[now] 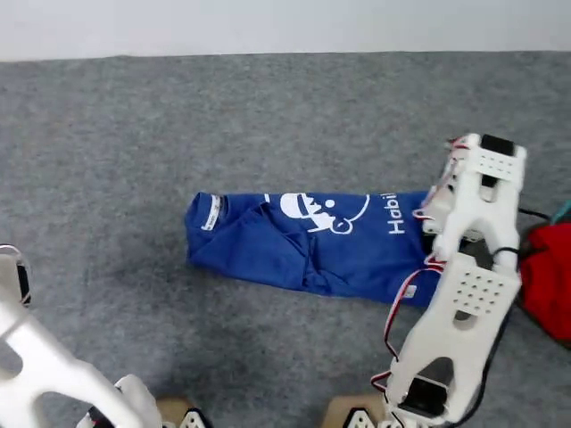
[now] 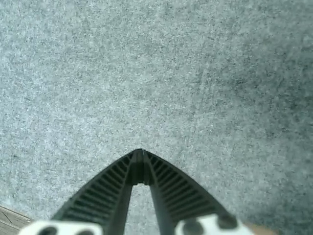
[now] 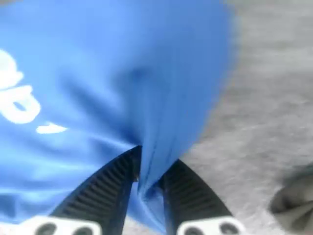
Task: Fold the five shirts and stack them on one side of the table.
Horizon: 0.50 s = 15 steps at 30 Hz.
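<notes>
Left gripper [image 2: 141, 164]: fingers closed tip to tip on nothing, over bare mat at the near left of the table. It looks parked out of the way, so the other arm can work alone.
Right gripper [image 3: 146, 171]: fingers narrow, pinching a ridge of blue fabric. The grip sits at the shirt's edge, as it would to lift that end and carry it over for a fold.
Shirt [image 1: 303, 245]: blue, mid-table, already gathered into a long band with the collar end to the left. The right arm [image 1: 468, 267] stands over its other end.
Red cloth [image 1: 546, 276]: at the right rim, just beside the arm. It is probably another shirt waiting its turn.
Hidden: the arm covers the pinch itself from above. The red cloth is cut off by the frame edge. A dark shape [image 3: 293, 210] past the blue fabric is too blurred to name.
</notes>
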Each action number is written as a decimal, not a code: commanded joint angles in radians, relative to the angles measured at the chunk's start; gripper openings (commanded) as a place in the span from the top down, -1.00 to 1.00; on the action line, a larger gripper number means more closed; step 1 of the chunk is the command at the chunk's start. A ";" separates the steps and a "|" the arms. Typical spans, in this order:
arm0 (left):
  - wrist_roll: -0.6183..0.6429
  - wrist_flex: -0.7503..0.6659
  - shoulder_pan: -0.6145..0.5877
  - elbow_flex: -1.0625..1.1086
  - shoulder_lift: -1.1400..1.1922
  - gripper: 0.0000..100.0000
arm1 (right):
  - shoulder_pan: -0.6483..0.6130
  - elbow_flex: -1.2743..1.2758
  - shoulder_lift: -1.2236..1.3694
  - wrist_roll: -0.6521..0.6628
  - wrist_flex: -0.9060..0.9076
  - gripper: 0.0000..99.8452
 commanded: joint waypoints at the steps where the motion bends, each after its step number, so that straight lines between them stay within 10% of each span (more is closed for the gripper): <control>1: -0.011 0.008 -0.006 -0.013 -0.031 0.99 | -0.022 -0.009 -0.120 -0.005 0.028 0.98; 15: -0.011 0.008 -0.005 -0.012 -0.031 0.99 | -0.239 -0.002 -0.355 0.003 0.067 0.98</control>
